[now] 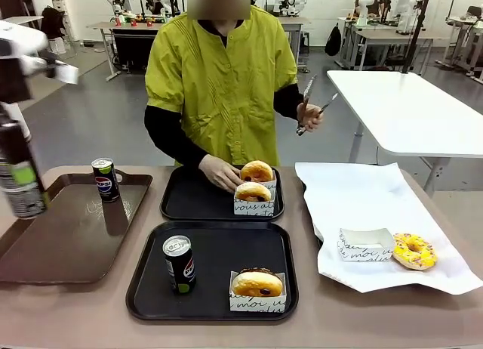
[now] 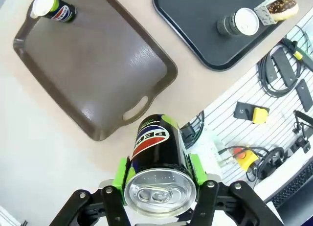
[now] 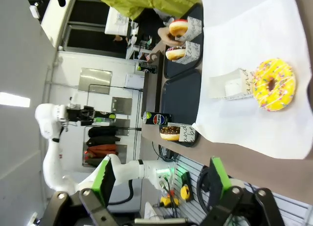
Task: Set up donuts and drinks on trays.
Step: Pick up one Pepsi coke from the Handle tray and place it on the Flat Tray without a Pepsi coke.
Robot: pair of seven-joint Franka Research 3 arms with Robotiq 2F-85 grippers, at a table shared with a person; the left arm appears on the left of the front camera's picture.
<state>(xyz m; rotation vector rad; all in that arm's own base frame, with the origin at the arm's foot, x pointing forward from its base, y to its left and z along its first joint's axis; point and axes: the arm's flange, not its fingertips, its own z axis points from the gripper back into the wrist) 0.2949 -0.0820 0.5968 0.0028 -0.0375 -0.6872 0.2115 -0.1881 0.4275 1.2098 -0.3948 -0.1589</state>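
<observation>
My left gripper [image 2: 159, 176] is shut on a dark Pepsi can [image 2: 157, 152], held in the air above the table's left edge, near the corner of the brown tray [image 2: 98, 69]; the front view has that can [image 1: 20, 179] at far left. The near black tray [image 1: 215, 247] carries a can [image 1: 179, 264] and a chocolate donut [image 1: 258, 283]. On the far black tray [image 1: 189, 202] sit two donuts [image 1: 255, 181] in holders, and the person's hand [image 1: 219, 171] touches them. My right gripper [image 3: 161, 182] stands open above the table's right side, away from a yellow donut [image 3: 274, 84].
Another can [image 1: 105, 179] stands on the brown tray [image 1: 68, 236]. White paper [image 1: 377, 205] at the right holds the yellow donut [image 1: 413, 251] and an empty holder [image 1: 364, 245]. The person's other hand holds tongs [image 1: 313, 107] above the table.
</observation>
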